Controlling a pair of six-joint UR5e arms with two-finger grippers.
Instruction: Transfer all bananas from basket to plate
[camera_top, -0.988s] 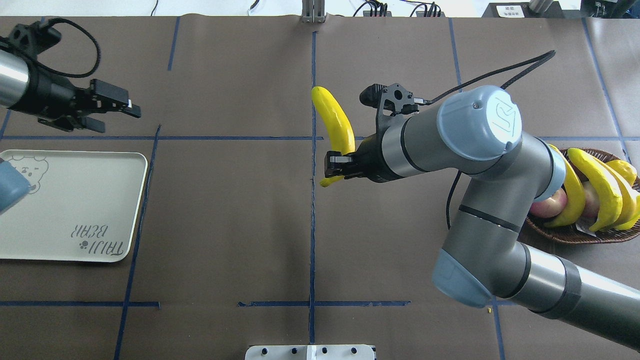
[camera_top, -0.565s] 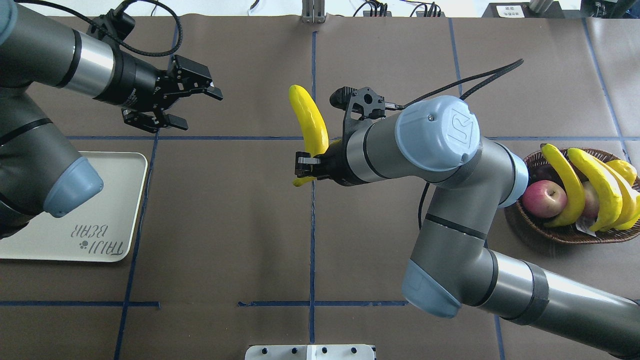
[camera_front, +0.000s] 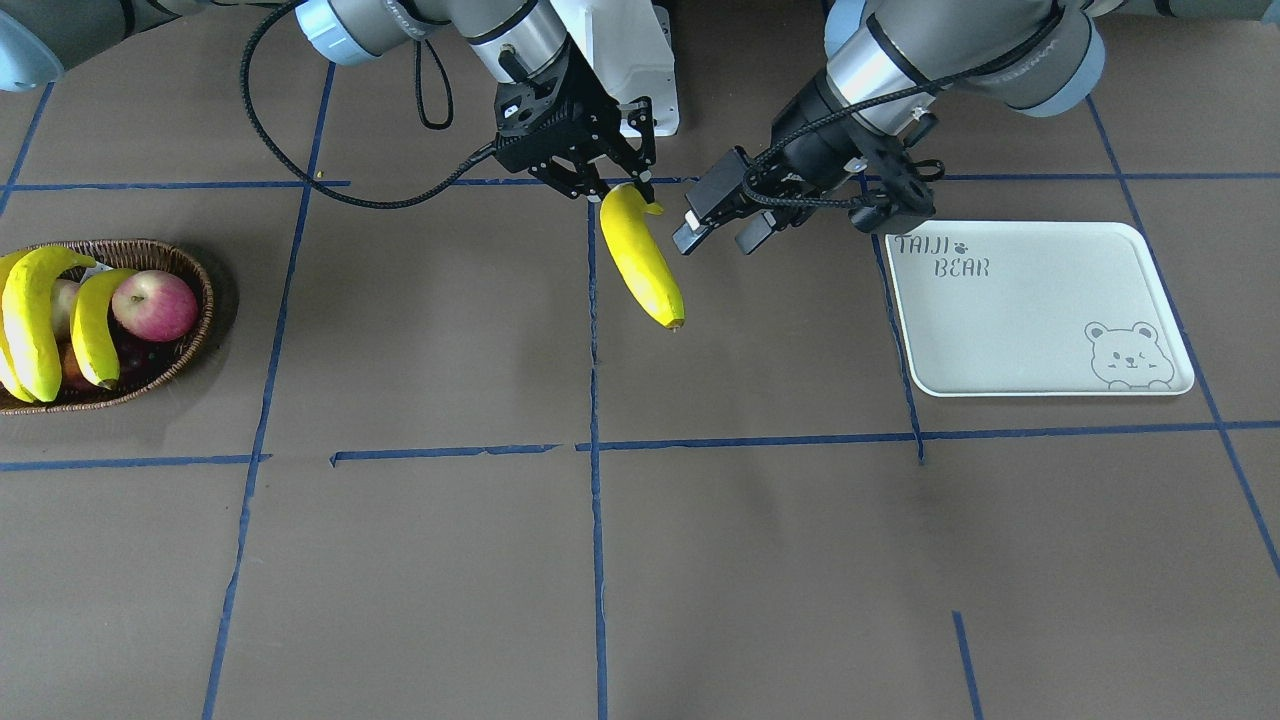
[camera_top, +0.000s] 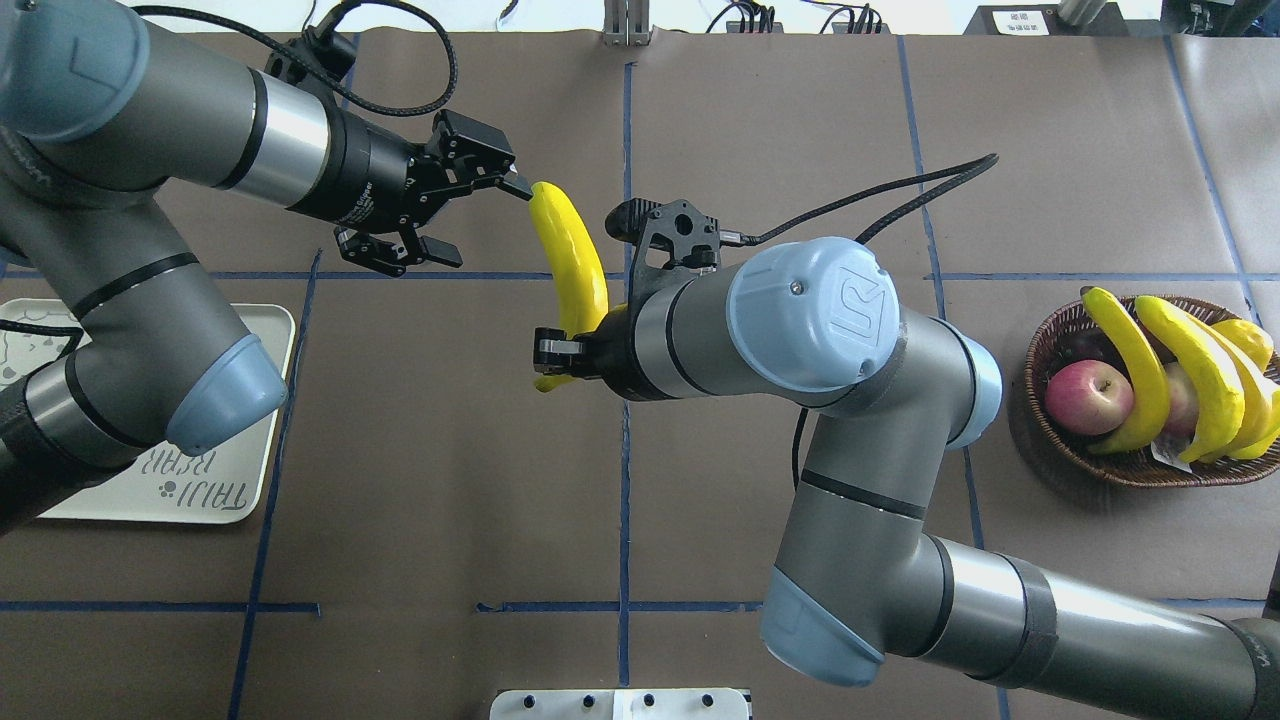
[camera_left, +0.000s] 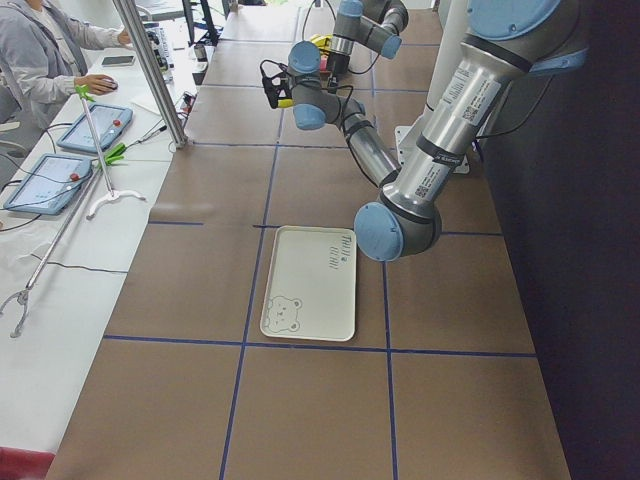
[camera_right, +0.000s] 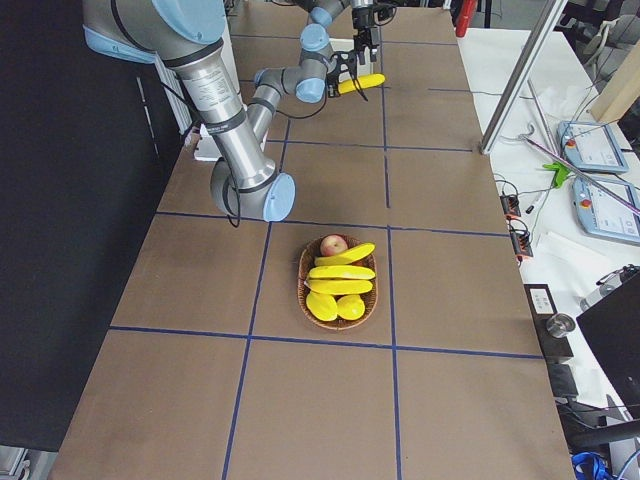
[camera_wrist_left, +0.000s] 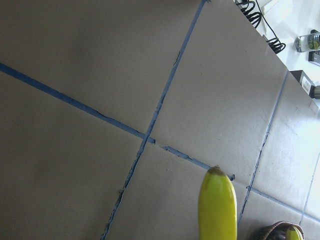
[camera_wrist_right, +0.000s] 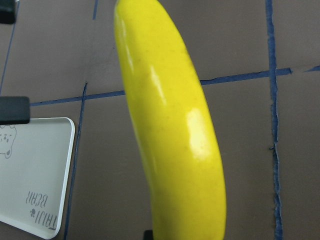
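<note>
One banana held aloft by the right gripper
Right gripper clamps it near one end; left gripper gapes wide just beside the free end. Under the jaws lies brown, blue-taped tabletop; plate behind the left jaws, basket well behind the right.

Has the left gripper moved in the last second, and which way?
Yes. In the overhead view the left gripper has swung right toward the vertical centre tape line, now open at the far tip of the banana held by the right gripper.
</note>
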